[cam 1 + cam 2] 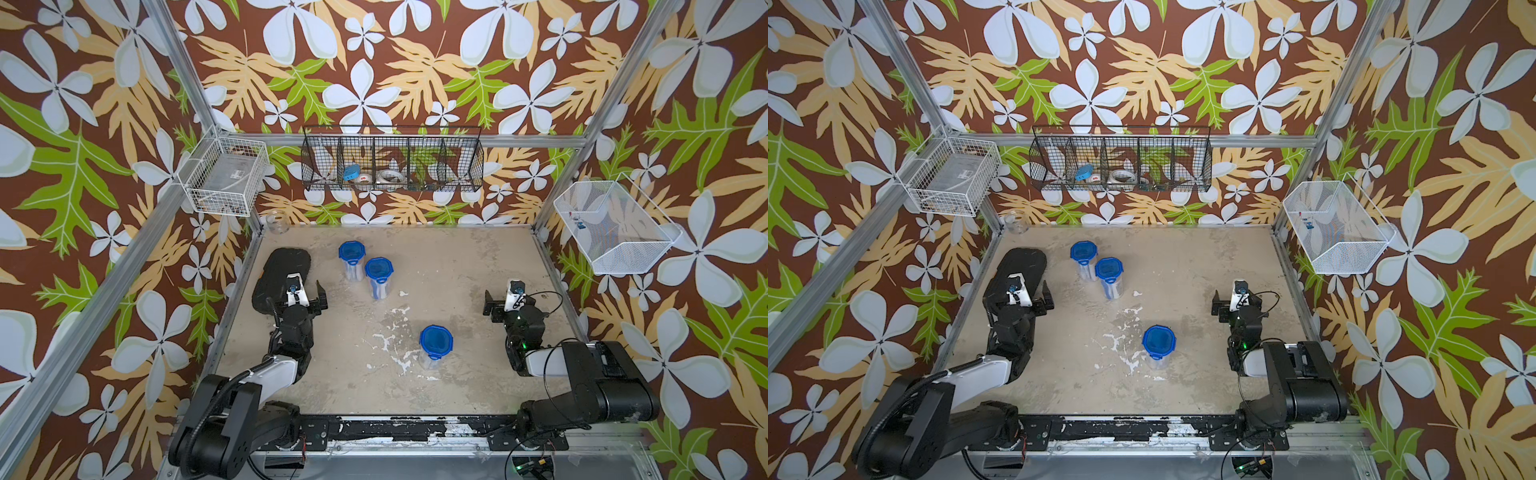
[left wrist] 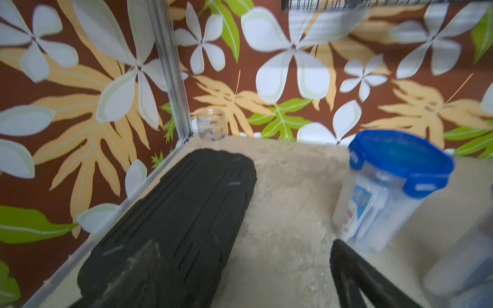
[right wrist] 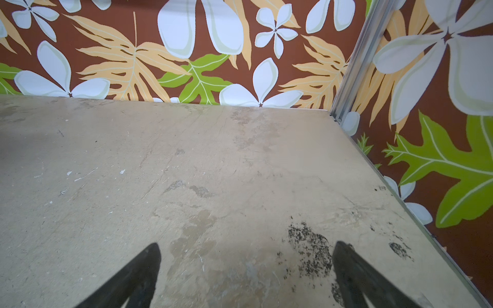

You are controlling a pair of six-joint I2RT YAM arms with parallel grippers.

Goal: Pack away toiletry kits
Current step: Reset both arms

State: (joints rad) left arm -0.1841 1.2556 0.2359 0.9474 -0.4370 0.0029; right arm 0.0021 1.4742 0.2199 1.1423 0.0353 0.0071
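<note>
Three toiletry kits, clear cups with blue clip lids, stand upright on the table in both top views. Two are close together at the far left-centre (image 1: 351, 253) (image 1: 378, 271), and one stands alone near the middle (image 1: 435, 341). The left wrist view shows the nearest far cup (image 2: 394, 186) with packets inside. My left gripper (image 1: 294, 296) (image 2: 244, 248) is open and empty. One of its fingers is over the black case (image 1: 286, 266), and the cups are to its right. My right gripper (image 1: 513, 297) (image 3: 246, 246) is open over bare table at the right.
A small clear glass jar (image 1: 277, 222) sits in the far left corner. A black wire basket (image 1: 392, 162) hangs on the back wall, a white wire basket (image 1: 226, 174) on the left post, and a white mesh basket (image 1: 615, 226) on the right wall.
</note>
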